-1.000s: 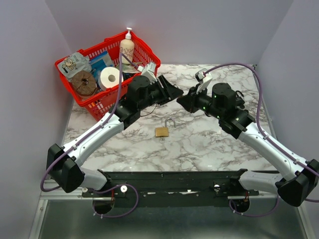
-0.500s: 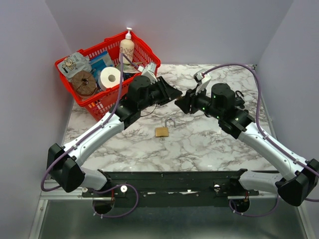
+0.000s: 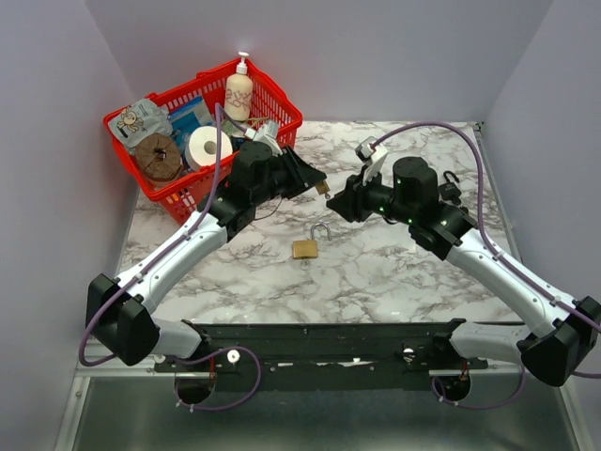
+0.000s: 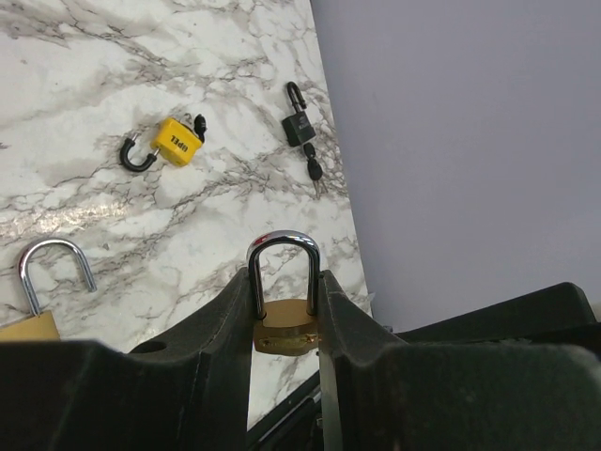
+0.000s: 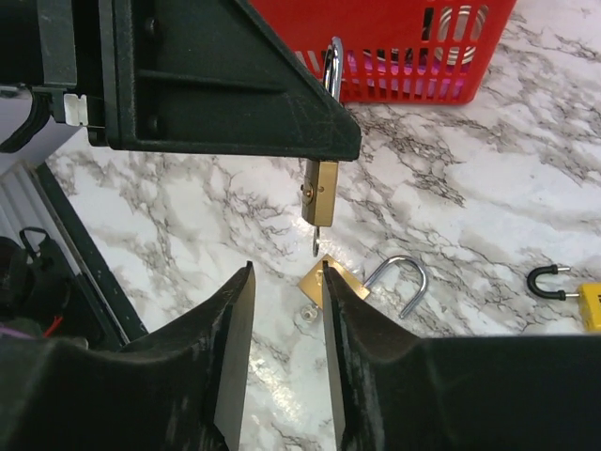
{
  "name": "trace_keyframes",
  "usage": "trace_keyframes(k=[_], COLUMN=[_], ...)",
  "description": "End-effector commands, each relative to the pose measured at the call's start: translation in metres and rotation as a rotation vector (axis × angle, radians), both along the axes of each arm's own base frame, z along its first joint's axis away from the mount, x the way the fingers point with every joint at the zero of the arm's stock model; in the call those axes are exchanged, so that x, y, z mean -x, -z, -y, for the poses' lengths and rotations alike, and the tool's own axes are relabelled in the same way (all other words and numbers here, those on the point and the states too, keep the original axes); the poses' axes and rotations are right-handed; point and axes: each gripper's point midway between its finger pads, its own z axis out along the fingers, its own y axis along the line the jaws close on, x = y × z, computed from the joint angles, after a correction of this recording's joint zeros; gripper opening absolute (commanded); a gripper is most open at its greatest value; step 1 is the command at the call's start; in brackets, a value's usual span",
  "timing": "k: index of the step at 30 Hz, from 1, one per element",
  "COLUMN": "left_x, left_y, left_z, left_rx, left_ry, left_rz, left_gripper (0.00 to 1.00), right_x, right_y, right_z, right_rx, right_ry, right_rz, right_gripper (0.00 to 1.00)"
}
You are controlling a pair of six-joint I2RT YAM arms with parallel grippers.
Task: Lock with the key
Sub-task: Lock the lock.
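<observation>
Nearest the bases, a spare lock [image 3: 304, 248] lies on the table [image 3: 394, 272], brass, shackle swung open, nothing touching it. Above and just beyond it the two grippers face each other, close together.

The right gripper [image 5: 287, 272] has its fingers parted with nothing between them, and it points across at the lock [image 4: 282, 331]. The left gripper [image 4: 282, 291] is clamped on that lock's brass body and holds it in the air, shackle up. From the left wrist view both shackle legs look seated.

A small key [image 5: 316, 242] seems to hang from the lock's underside, but it is too small for us to be sure.

We judge the step to be the approach to the key, with no grasp yet. Next, the right fingers need to rise and centre on the key, pinch it, then twist while the left holds firm.

Room is tight. The left fingers sit just above the key, and the spare lock lies well below it.

The basket [image 5: 413, 85] is behind the left arm. The yellow lock [image 4: 176, 141] and the black lock [image 4: 299, 127] are well apart, the black one near the right table edge, the yellow one further in.
</observation>
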Motion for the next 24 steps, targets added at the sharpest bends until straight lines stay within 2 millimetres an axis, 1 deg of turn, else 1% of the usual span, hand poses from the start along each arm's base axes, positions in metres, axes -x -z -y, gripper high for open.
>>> trace_keyframes(k=[1,5,7,11,14,16,19,22,24], left_x=[0.011,0.012,0.012,0.012,0.011,0.011,0.010,0.009,0.008], left_y=[-0.013,-0.015,-0.015,-0.016,-0.019,-0.019,-0.018,-0.021,-0.023], left_z=[0.001,0.002,0.002,0.002,0.001,0.003,0.003,0.002,0.001], left_rx=[0.041,0.054,0.055,0.062,0.071,0.074,0.077,0.072,0.069], left_ry=[0.023,0.028,0.027,0.024,0.018,0.021,0.019,0.015,0.014], left_rz=[0.008,0.006,0.005,0.001,0.002,0.001,-0.003,0.005,0.013], left_gripper=[0.00,0.00,0.00,0.00,0.00,0.00,0.00,0.00,0.00], right_x=[0.000,-0.006,-0.007,-0.009,-0.010,-0.010,-0.012,-0.021,-0.021], right_y=[-0.013,-0.012,-0.011,-0.008,0.000,0.003,0.006,0.009,0.010], right_z=[-0.010,-0.011,-0.012,-0.013,-0.011,-0.011,-0.012,-0.006,-0.004], right_rx=[-0.009,0.003,0.005,0.010,0.025,0.030,0.033,0.055,0.060], right_ry=[-0.055,-0.044,-0.045,-0.046,-0.034,-0.033,-0.027,0.029,0.035], right_rz=[0.018,0.018,0.015,0.005,-0.006,-0.009,-0.021,-0.020,-0.026], right_gripper=[0.36,0.35,0.33,0.32,0.32,0.30,0.30,0.34,0.34])
